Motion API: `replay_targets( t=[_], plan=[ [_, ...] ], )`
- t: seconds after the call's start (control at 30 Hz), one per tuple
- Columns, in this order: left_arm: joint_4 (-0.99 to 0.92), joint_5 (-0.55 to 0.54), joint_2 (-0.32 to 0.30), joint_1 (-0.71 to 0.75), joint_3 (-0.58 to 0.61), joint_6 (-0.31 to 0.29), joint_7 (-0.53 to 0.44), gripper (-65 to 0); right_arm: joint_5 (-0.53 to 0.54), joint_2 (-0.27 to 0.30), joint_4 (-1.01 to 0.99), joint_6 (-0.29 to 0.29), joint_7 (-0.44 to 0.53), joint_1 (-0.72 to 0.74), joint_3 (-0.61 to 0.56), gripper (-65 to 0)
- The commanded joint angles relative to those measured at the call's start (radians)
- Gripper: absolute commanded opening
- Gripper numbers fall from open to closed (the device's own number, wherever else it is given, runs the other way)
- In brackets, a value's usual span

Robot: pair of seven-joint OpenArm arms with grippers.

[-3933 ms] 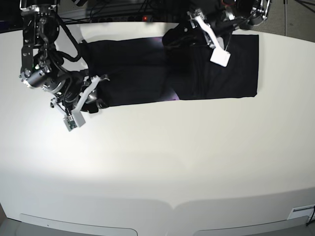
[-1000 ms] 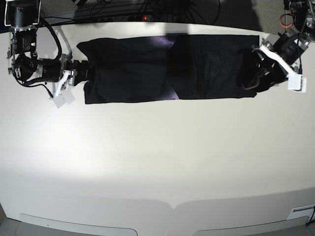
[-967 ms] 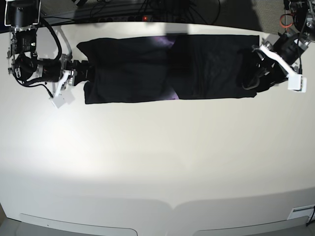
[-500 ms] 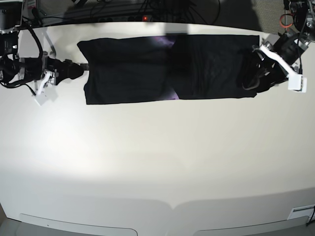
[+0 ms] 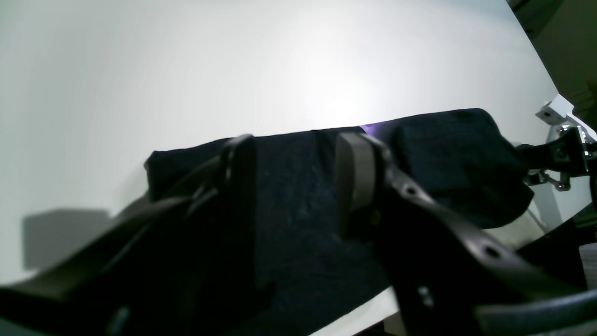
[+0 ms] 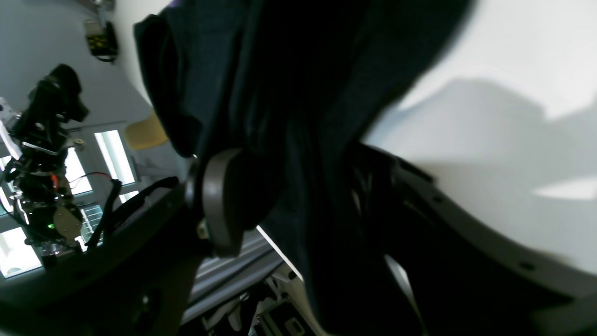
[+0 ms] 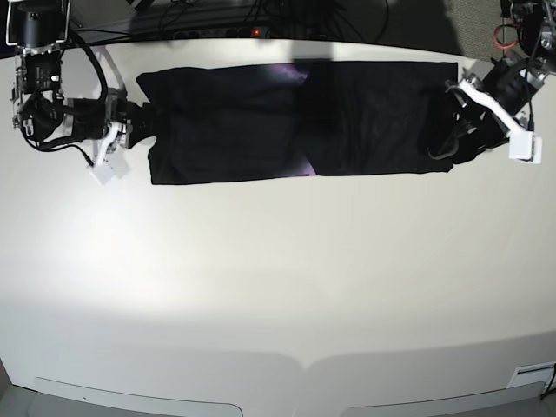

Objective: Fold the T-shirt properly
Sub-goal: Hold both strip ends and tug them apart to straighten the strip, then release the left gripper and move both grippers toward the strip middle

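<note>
The black T-shirt (image 7: pixel 261 122) lies as a long folded strip across the back of the white table (image 7: pixel 278 287). Slivers of its purple print (image 7: pixel 304 167) peek out at the middle fold. My left gripper (image 7: pixel 439 143) is at the strip's right end. In the left wrist view it (image 5: pixel 296 186) is open, high over the T-shirt (image 5: pixel 443 154), and the cloth shows between its fingers (image 5: pixel 354 182). My right gripper (image 7: pixel 146 122) is at the strip's left end. In the right wrist view it (image 6: pixel 298 200) is open, with the T-shirt's (image 6: pixel 280 70) edge between the jaws.
Cables and a power strip (image 7: pixel 252 30) run behind the table's back edge, close to the shirt. The other arm (image 5: pixel 559 154) shows at the shirt's far end in the left wrist view. The front half of the table is bare white surface.
Half a second ago my right gripper had drawn back left, off the shirt; now it is back at the left edge. My left gripper has stayed at the right edge.
</note>
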Motion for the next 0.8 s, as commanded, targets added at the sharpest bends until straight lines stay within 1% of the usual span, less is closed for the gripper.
replay_targets(
  t=[0.0, 0.07, 0.17, 0.23, 0.27, 0.33, 0.4, 0.5, 0.53, 0.6, 0.67, 0.7, 0.77],
  plan=[
    [0.017, -0.019, -0.009, 0.000, -0.005, -0.012, -0.022, -38.0, -0.022, 0.006, 0.011, -0.002, -0.003, 0.008, 0.003, -27.7],
    [0.017, -0.019, -0.009, 0.000, -0.005, -0.012, -0.022, -38.0, -0.022, -0.004, 0.011, -0.002, -0.003, 0.008, 0.003, -27.7],
    [0.017, -0.019, -0.010, 0.000, -0.005, -0.012, -0.022, -38.0, -0.023, -0.003, 0.011, -0.002, -0.003, 0.008, 0.003, -27.8],
    [0.017, -0.019, -0.010, 0.000, -0.005, -0.012, -0.022, -38.0, -0.023, -0.003, 0.011, -0.002, -0.003, 0.008, 0.003, -29.8],
    [0.017, -0.019, -0.010, 0.000, -0.005, -0.012, -0.022, -38.0, -0.023, -0.003, 0.011, -0.002, -0.002, 0.008, 0.003, -32.2],
    [0.017, -0.019, -0.009, 0.000, -0.005, -0.012, -0.023, -38.0, -0.023, -0.003, 0.011, -0.002, -0.002, 0.008, 0.003, -39.3],
    [0.017, -0.019, -0.010, 0.000, -0.005, -0.012, -0.022, -38.0, -0.023, -0.003, 0.011, -0.002, 0.003, 0.008, 0.003, -47.9],
    [0.017, -0.019, -0.010, 0.000, -0.005, -0.012, -0.022, -38.0, -0.024, -0.003, 0.011, -0.002, 0.034, 0.008, 0.003, -61.9],
    [0.017, -0.019, -0.010, 0.000, -0.005, -0.012, -0.022, -38.0, -0.026, -0.002, 0.011, -0.002, 0.050, 0.008, 0.003, -65.0],
    [0.017, -0.018, -0.010, 0.000, -0.005, -0.012, -0.022, -38.0, -0.040, 0.005, 0.011, -0.002, 0.103, 0.008, 0.003, -65.0],
    [0.017, -0.018, -0.010, 0.000, -0.005, -0.012, -0.022, -38.5, -0.079, 0.020, 0.011, -0.002, 0.194, 0.008, 0.003, -65.0],
    [0.017, -0.018, -0.010, 0.000, -0.005, -0.012, -0.021, -38.6, -0.088, 0.032, 0.011, -0.002, 0.235, 0.008, 0.003, -65.0],
    [0.017, -0.018, -0.010, 0.000, -0.005, -0.012, -0.022, -38.6, -0.087, 0.065, 0.011, -0.002, 0.285, 0.008, 0.003, -65.0]
  ],
)
